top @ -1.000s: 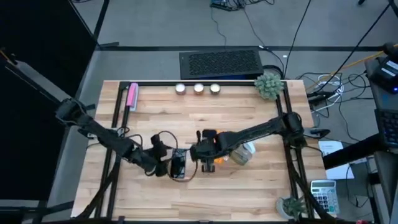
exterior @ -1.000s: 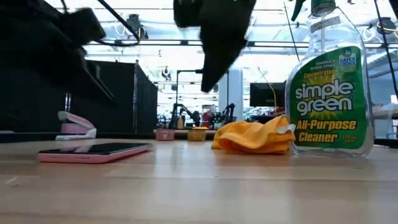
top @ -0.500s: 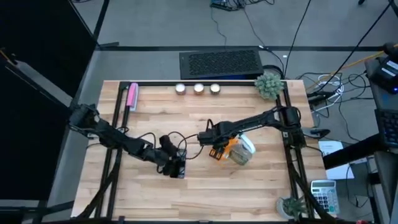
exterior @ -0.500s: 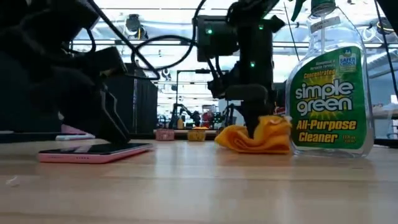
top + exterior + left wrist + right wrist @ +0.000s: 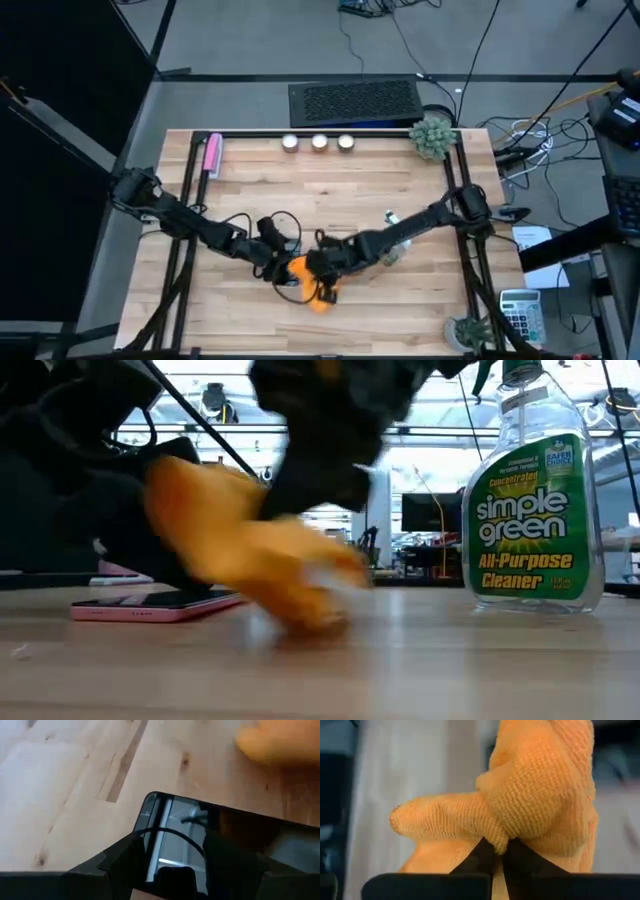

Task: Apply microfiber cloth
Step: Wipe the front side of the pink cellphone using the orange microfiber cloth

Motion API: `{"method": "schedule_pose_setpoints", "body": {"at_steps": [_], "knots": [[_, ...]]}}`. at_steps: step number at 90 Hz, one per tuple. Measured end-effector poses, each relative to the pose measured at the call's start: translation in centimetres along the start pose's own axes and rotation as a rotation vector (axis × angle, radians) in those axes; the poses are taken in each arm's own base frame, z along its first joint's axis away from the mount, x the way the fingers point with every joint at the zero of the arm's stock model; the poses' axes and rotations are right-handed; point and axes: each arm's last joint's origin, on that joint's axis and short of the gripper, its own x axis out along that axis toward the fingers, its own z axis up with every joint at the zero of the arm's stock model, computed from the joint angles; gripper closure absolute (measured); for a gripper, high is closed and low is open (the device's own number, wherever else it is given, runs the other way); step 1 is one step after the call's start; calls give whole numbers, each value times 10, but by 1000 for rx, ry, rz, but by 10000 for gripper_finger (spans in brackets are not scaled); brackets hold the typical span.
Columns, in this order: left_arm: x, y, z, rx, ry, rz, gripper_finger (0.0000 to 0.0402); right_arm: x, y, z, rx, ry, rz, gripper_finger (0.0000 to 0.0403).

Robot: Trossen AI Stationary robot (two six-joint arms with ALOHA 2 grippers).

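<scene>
The orange microfiber cloth (image 5: 320,298) hangs bunched from my right gripper (image 5: 500,851), which is shut on it near the table's middle front. In the low view the cloth (image 5: 240,545) is blurred with motion. Just to its left a black phone in a pink case (image 5: 150,605) lies flat on the table. My left gripper (image 5: 180,862) stands open over one end of the phone's dark screen (image 5: 220,835), one finger on each side of that end. The cloth (image 5: 280,742) shows just beyond the phone. My right gripper pinches a bunched fold of the cloth (image 5: 495,836) between its two fingers, several layers thick. It comes from above, slanting toward the table's left. The cloth hangs below the fingers, slack, and its lower end (image 5: 310,622) is down at the table top. My left gripper's open fingers (image 5: 122,860) lie over the phone's end; I cannot tell whether they touch it.
A spray bottle of green cleaner (image 5: 530,500) stands right of the cloth. A pink flat thing (image 5: 212,155) lies at the far left; three small round things (image 5: 319,142) and a small plant (image 5: 432,137) sit along the far edge. Bare wood lies toward the near edge.
My right gripper went down on the cloth beside the bottle and took hold. It has carried the cloth toward the table's left and near edge, up to the phone. The cloth is off its resting place and swings below the fingers. My left gripper shifted right, over the phone.
</scene>
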Motion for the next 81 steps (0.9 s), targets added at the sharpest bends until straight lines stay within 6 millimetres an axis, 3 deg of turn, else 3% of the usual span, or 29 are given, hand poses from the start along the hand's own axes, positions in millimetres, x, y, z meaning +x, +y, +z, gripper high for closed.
{"method": "schedule_pose_setpoints", "body": {"at_steps": [7, 15, 40, 52, 65, 81], "knots": [[0, 0, 0, 0, 0, 0, 187, 13, 1, 5, -16, -126, -15, 399], [0, 0, 0, 0, 1, 1, 187, 32, -16, 8, 13, -195, -40, 399], [1, 3, 1, -8, 0, 10, 187, 83, -47, -5, 144, -327, -19, 399], [1, 3, 1, -2, -5, 3, 187, 97, -48, -11, 135, -393, -8, 399], [2, 4, 1, 7, -1, 6, 187, 104, -51, -21, 190, -308, -47, 399], [4, 5, 2, -4, -1, 7, 187, 102, -38, -28, 146, -249, -34, 399]]}}
